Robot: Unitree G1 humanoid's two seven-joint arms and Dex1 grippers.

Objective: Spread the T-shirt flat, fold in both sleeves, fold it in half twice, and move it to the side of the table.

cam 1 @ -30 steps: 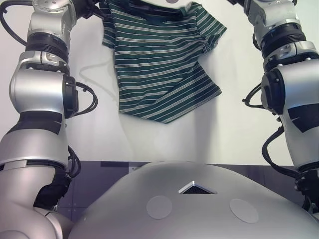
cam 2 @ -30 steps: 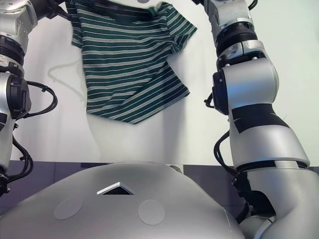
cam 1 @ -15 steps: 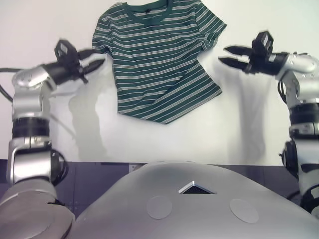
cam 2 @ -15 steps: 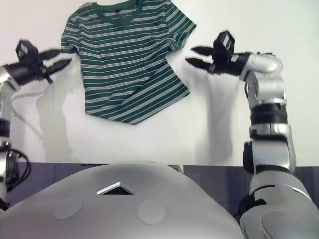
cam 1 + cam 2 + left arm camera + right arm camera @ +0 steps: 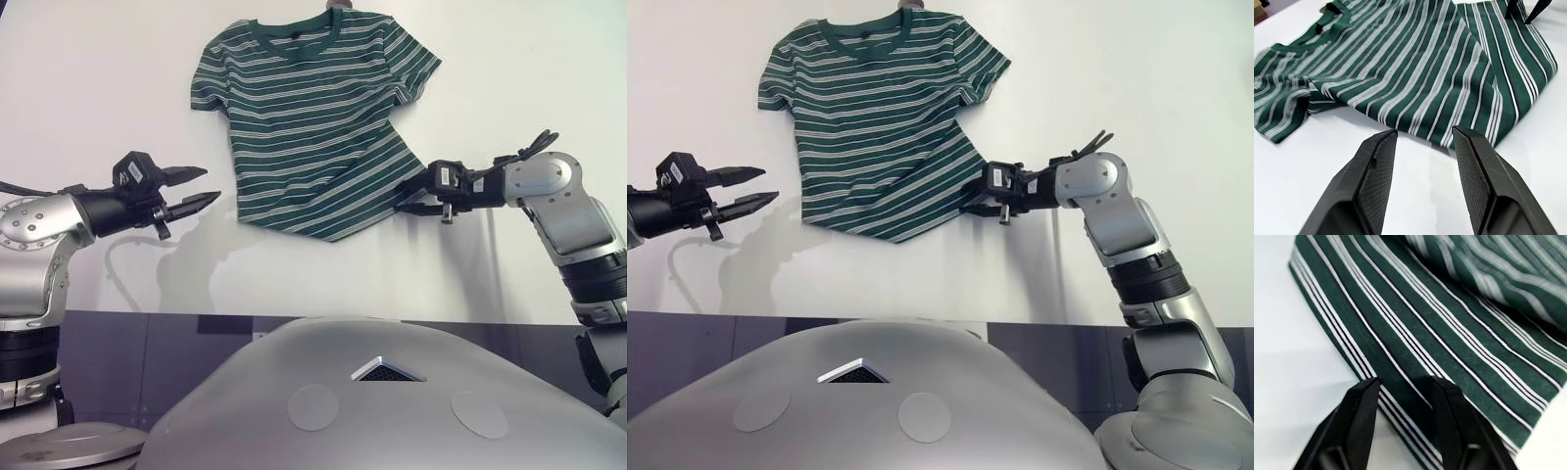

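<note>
Looking barely started: green-striped cotton T-shirt [image 5: 313, 117] lies skewed on white bench [image 5: 98, 78], nothing folded; left gripper [image 5: 208, 184] fingers wide beside it, right gripper [image 5: 400, 196] fingers open at hem.

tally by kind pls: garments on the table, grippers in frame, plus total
T-shirt, green with white stripes: 1
Grippers: 2 (left gripper, right gripper, both with fingers open)
Table, white: 1
Total: 4
</note>
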